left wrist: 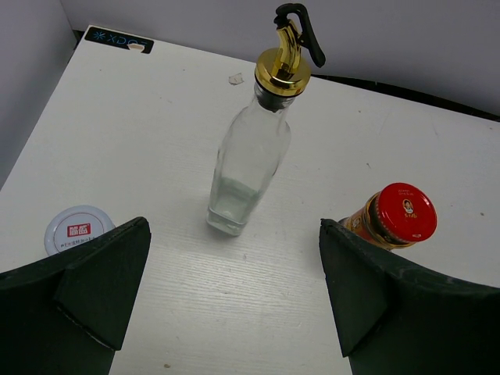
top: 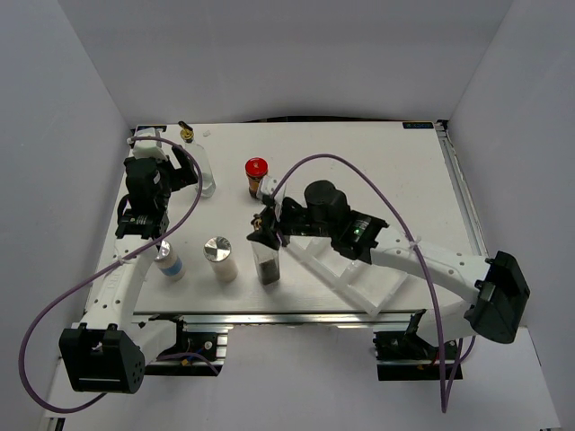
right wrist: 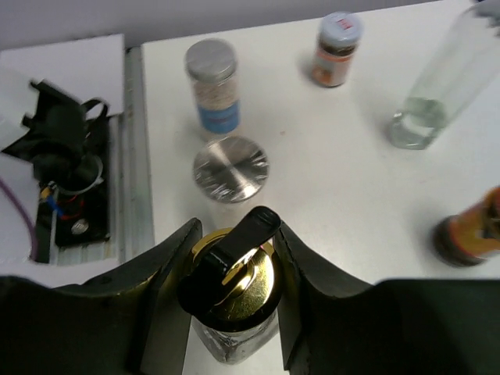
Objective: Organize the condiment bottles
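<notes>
Currently our right pincer [right wrist: 232,262] clamps the gold-spouted bottle [right wrist: 234,291] at its neck; a careless swing could topple the silver-capped shaker [right wrist: 230,169] just beside. Our left pincer [left wrist: 234,262] gapes open.

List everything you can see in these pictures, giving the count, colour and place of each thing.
spouted bottles: 2, glass with gold spouts; far bottle back left, ahead of the left gripper; near bottle front centre, in the right gripper
red-lidded jar: 1, dark, back centre
shaker: 1, white with silver cap, front left
blue-labelled bottle: 1, silver cap, left of the shaker
small jar: 1, pale lid, left side, hidden under the left arm from above
tray: 1, white, front right
table: 1, white
left gripper: 1, black, open
right gripper: 1, black, shut on the near bottle
</notes>
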### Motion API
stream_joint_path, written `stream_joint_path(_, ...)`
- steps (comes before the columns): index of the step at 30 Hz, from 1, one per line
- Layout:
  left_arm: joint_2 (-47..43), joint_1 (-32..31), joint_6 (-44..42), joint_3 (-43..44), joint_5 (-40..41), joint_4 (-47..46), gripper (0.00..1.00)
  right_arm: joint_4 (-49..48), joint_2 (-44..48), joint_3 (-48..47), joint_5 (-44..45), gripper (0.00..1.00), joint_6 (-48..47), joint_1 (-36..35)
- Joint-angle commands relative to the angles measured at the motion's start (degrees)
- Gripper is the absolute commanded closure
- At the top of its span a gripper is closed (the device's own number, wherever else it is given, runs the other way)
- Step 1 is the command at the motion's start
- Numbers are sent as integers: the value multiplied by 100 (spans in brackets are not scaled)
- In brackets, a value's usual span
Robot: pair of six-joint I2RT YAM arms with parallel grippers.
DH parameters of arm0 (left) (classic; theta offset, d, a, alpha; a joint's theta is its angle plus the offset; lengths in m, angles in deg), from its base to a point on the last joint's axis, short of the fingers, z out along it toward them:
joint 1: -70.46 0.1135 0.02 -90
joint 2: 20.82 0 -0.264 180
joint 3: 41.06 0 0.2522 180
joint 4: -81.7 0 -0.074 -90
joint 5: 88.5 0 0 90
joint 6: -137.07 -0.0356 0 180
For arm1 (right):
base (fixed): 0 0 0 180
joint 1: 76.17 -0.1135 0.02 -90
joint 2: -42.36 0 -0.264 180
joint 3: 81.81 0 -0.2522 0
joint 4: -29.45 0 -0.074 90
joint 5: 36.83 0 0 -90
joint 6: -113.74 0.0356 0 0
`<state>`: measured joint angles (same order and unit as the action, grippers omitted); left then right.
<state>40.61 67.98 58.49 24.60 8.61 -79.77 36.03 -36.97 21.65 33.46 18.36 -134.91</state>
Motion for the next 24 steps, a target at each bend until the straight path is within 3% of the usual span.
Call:
stream_joint_path(1, -43, -16, 18, -40, 18, -47, 2, -372, 506, -910, 959, 100, -94, 55)
stream_joint_path(8, -17, -7, -17, -57, 106, -91, 2, -30, 384, -1631, 1715, 100, -129, 521)
stream_joint_path(24, 405, -16, -43, 154, -96, -222, 2, -99, -206, -1720, 1408, 100, 345, 2077)
